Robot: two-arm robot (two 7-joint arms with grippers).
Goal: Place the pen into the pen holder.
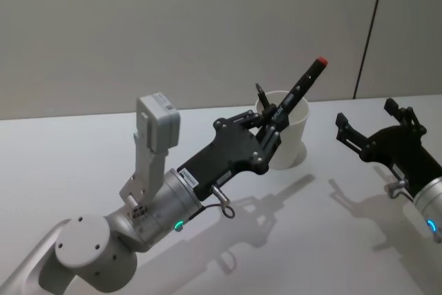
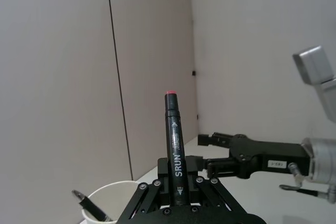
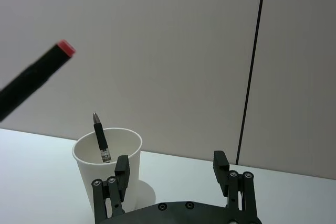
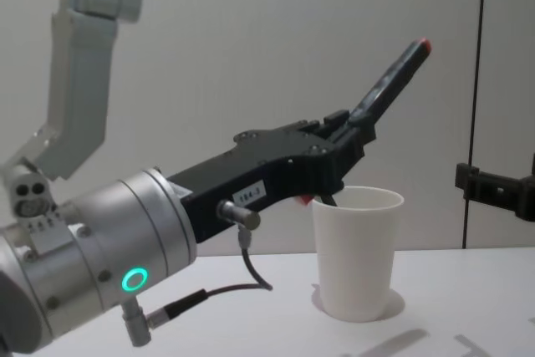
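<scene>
— Half done, at a guess: carrying stage, with the pen (image 1: 302, 86) held aloft by the left gripper (image 1: 273, 121), fingers pinching the lower barrel, red end up and slanted.

— Where against the pen holder (image 1: 293, 139)?

— Slanting across above its mouth, lower end down by the left rim; touching or clear, cannot tell. As for the pen holder itself: stands toward the far edge of the table (image 1: 69, 150), close to the wall, with another pen (image 1: 261, 94) already leaning inside.

— Next move?

— Likely tipping the barrel nearer upright, centring its lower end over the opening, lowering, then spreading the fingers. Calls for missing the pen inside and not nudging so light a paper vessel.

— Right gripper (image 1: 366, 117)?

— Parked above the table toward the right edge, near the pen holder, fingers spread, holding nothing.
</scene>
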